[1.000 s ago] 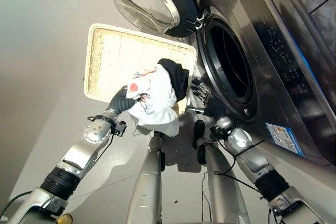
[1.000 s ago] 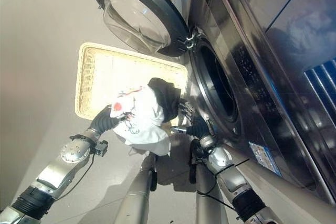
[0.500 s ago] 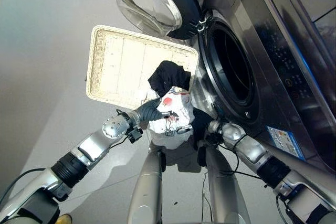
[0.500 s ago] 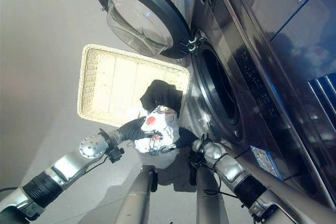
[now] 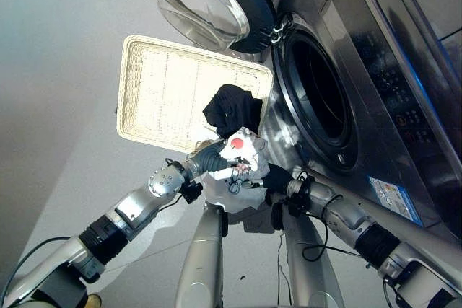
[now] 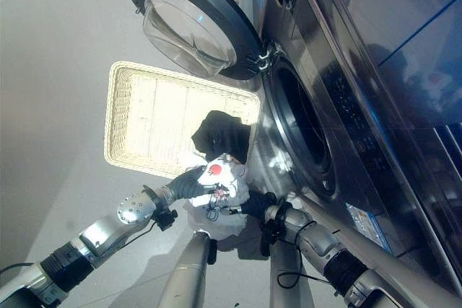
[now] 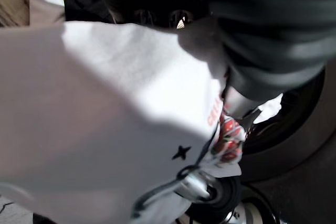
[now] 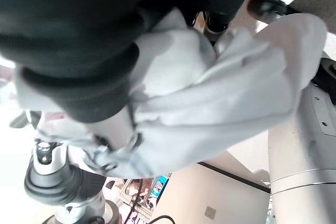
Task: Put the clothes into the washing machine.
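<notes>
White printed garment (image 5: 242, 167) hung bunched between left hand (image 5: 214, 158) and right hand (image 5: 276, 177), long axis vertical, just before the washing machine (image 5: 339, 84) drum opening. Fingers were buried in cloth; right hand's grip undeterminable. Black garment (image 5: 232, 106) draped over the wicker basket (image 5: 159, 91) rim.

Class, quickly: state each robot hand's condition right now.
Left hand: fingers buried in the white printed garment; holding it.
Right hand: fingers hidden under the same garment; cannot be told.
</notes>
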Available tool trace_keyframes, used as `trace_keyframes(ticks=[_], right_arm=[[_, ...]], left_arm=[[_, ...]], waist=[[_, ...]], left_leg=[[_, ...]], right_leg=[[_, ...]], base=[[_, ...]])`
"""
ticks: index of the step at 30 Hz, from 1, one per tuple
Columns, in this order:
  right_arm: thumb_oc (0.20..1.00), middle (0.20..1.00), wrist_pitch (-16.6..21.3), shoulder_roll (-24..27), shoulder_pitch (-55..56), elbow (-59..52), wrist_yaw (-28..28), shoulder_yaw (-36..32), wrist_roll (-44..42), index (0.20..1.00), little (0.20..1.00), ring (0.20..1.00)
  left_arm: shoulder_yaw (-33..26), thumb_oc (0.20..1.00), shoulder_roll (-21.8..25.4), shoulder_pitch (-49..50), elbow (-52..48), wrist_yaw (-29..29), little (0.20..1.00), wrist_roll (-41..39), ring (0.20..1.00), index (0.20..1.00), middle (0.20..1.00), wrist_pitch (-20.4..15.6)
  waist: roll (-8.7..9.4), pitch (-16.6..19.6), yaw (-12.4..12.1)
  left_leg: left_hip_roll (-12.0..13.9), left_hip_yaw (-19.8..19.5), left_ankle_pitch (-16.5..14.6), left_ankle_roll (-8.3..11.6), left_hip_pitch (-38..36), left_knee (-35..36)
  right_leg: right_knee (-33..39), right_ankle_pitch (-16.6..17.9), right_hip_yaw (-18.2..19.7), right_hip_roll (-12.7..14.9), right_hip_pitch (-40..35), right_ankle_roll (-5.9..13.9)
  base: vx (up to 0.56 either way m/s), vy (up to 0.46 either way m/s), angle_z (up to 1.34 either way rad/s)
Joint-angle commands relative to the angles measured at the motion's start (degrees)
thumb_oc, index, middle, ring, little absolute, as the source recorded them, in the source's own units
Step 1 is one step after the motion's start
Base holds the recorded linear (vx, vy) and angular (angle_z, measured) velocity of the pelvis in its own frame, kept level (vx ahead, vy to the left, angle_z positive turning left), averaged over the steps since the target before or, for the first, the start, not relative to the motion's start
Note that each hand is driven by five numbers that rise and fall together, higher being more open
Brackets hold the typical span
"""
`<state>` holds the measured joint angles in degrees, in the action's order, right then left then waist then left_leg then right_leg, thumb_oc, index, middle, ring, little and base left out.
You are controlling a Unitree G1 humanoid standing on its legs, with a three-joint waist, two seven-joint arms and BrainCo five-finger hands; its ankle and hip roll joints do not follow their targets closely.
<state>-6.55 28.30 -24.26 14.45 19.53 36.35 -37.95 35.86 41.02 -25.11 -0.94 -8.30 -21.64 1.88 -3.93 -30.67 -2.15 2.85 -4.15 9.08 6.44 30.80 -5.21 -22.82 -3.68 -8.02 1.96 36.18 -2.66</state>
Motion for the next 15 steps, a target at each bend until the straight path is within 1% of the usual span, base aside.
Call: trace_keyframes(ticks=[1, 2, 3, 4, 5, 6, 7, 8, 9, 10, 11, 12, 13, 15], right_arm=[[0.2, 0.2, 0.07, -5.94, 2.06, -3.71, -0.44, 1.81, -4.46, 0.2, 0.2, 0.2], [0.2, 0.2, -1.22, -8.76, 4.14, -0.38, -4.21, -0.28, -7.51, 0.2, 0.2, 0.2], [0.2, 0.2, -0.28, -11.95, 4.88, 3.69, -8.05, -3.26, -12.81, 0.2, 0.2, 0.2], [0.2, 0.2, 0.23, -12.58, 4.62, 4.95, -8.83, -3.95, -14.48, 0.2, 0.2, 0.2], [0.2, 0.2, 1.28, -13.18, 4.13, 6.92, -9.91, -5.05, -17.1, 0.2, 0.2, 0.2], [0.2, 0.2, 1.86, -13.67, 3.48, 8.21, -10.38, -5.92, -17.91, 0.2, 0.2, 0.2], [0.2, 0.2, 3.09, -14.3, 2.86, 9.39, -11.81, -6.86, -19.56, 0.2, 0.2, 0.2], [0.2, 0.2, 3.49, -14.24, 2.04, 10.17, -12.24, -7.58, -20.81, 0.2, 0.2, 0.2], [0.2, 0.2, 3.97, -14.12, 0.66, 12.33, -12.86, -9.61, -23.14, 0.2, 0.2, 0.2], [0.2, 0.2, 4.26, -14.06, 0.2, 12.68, -13.07, -9.98, -23.59, 0.2, 0.2, 0.2], [0.2, 0.2, 4.62, -13.72, -1.14, 14.53, -13.24, -11.49, -25.29, 0.2, 0.2, 0.2], [0.2, 0.2, 4.82, -13.54, -2.32, 15.57, -13.82, -12.77, -26.57, 0.2, 0.2, 0.2], [0.2, 0.2, 4.84, -13.54, -2.73, 15.84, -14.02, -13.1, -26.89, 0.2, 0.2, 0.2], [0.2, 0.2, 5.44, -12.69, -5.46, 17.88, -14.87, -15.75, -28.89, 0.2, 0.2, 0.2]], left_arm=[[-4.34, 1.0, -4.74, 0.31, -3.05, 8.1, 1.0, -6.63, 1.0, 1.0, 1.0, -9.75], [-7.04, 1.0, -8.1, 3.51, -1.07, 16.37, 1.0, -5.61, 1.0, 1.0, 1.0, -16.23], [-10.02, 1.0, -11.54, 5.23, 0.53, 26.74, 1.0, -0.48, 1.0, 1.0, 1.0, -21.05], [-10.65, 1.0, -12.38, 5.36, 1.1, 28.63, 1.0, 0.36, 1.0, 1.0, 1.0, -21.28], [-11.38, 1.0, -13.24, 5.31, 2.06, 33.44, 1.0, 3.63, 1.0, 1.0, 1.0, -21.17], [-11.85, 1.0, -13.47, 4.92, 2.94, 35.15, 1.0, 4.5, 1.0, 1.0, 1.0, -20.9], [-12.61, 1.0, -13.96, 4.62, 3.87, 39.37, 1.0, 7.5, 1.0, 1.0, 1.0, -19.98], [-12.99, 1.0, -13.77, 3.87, 4.41, 41.0, 1.0, 8.23, 1.0, 1.0, 1.0, -19.6], [-14.17, 1.0, -13.93, 3.13, 5.73, 43.48, 1.0, 8.29, 1.0, 1.0, 1.0, -18.1], [-14.43, 1.0, -13.95, 2.77, 6.01, 44.41, 1.0, 8.82, 1.0, 1.0, 1.0, -17.74], [-15.12, 1.0, -13.68, 1.99, 7.51, 46.69, 1.0, 9.77, 1.0, 1.0, 1.0, -16.66], [-15.57, 1.0, -13.59, 1.36, 8.5, 48.16, 1.0, 10.62, 1.0, 1.0, 1.0, -15.35], [-15.63, 1.0, -13.58, 1.07, 8.8, 48.59, 1.0, 10.96, 1.0, 1.0, 1.0, -15.0], [-16.53, 1.0, -13.21, -0.61, 10.99, 52.05, 1.0, 11.36, 1.0, 1.0, 1.0, -11.45]], waist=[[1.37, 0.87, 2.14], [1.44, 0.87, 1.96], [1.35, 0.87, 1.51], [1.32, 0.87, 1.39], [1.26, 0.87, 1.24], [1.19, 0.87, 1.15], [1.15, 0.87, 1.04], [1.11, 0.87, 0.98], [1.01, 0.87, 0.83], [0.97, 0.87, 0.79], [0.83, 0.87, 0.69], [0.75, 0.87, 0.66], [0.72, 0.87, 0.64], [0.64, 0.87, 0.46]], left_leg=[[-4.4, 4.53, -1.57, -3.22, 0.88, -2.06], [-4.79, 4.11, -1.93, -3.43, 0.79, -1.94], [-5.27, 3.66, -1.8, -3.68, 1.23, -1.72], [-5.37, 3.62, -1.88, -3.7, 1.24, -1.8], [-5.56, 3.45, -2.03, -3.68, 1.15, -1.82], [-5.64, 3.4, -2.06, -3.68, 1.19, -1.86], [-5.83, 3.36, -2.49, -3.71, 1.07, -2.14], [-5.88, 3.29, -2.19, -3.68, 1.51, -2.24], [-6.07, 3.29, -2.76, -3.64, 1.09, -2.6], [-6.09, 3.29, -2.41, -3.63, 1.48, -2.58], [-6.24, 3.17, -2.51, -3.6, 1.5, -2.92], [-6.3, 3.15, -2.66, -3.55, 1.58, -3.26], [-6.3, 3.16, -2.69, -3.53, 1.65, -3.35], [-6.31, 3.25, -2.87, -3.49, 1.87, -3.83]], right_leg=[[9.98, 6.22, 1.25, -2.0, -2.73, 4.92], [10.13, 5.93, 1.45, -1.99, -2.73, 4.79], [10.49, 6.35, 1.32, -1.97, -2.25, 4.63], [10.48, 6.38, 1.21, -1.89, -2.2, 4.54], [10.49, 6.31, 1.14, -1.78, -2.29, 4.51], [10.53, 6.39, 1.06, -1.72, -2.27, 4.47], [10.2, 6.04, 0.97, -1.56, -2.3, 4.42], [10.35, 6.54, 0.91, -1.47, -1.89, 4.42], [9.92, 6.02, 0.82, -1.24, -2.2, 4.37], [10.09, 6.47, 0.8, -1.22, -1.86, 4.34], [9.84, 6.57, 0.77, -1.1, -1.76, 4.34], [9.51, 6.61, 0.76, -1.01, -1.55, 4.35], [9.4, 6.61, 0.76, -0.99, -1.43, 4.37], [8.87, 6.64, 0.69, -0.9, -1.06, 4.37]], base=[[0.03, -0.013, -0.09], [0.05, -0.051, -0.1], [0.06, -0.058, -0.09], [0.05, -0.057, 0.0], [0.05, -0.027, -0.01], [0.07, -0.036, 0.0], [0.04, -0.031, 0.01], [0.08, -0.039, 0.04], [0.04, -0.024, 0.03], [0.08, -0.027, 0.04], [0.05, -0.021, 0.01], [0.07, -0.023, -0.01], [0.06, -0.029, -0.03], [0.06, -0.035, -0.01]])
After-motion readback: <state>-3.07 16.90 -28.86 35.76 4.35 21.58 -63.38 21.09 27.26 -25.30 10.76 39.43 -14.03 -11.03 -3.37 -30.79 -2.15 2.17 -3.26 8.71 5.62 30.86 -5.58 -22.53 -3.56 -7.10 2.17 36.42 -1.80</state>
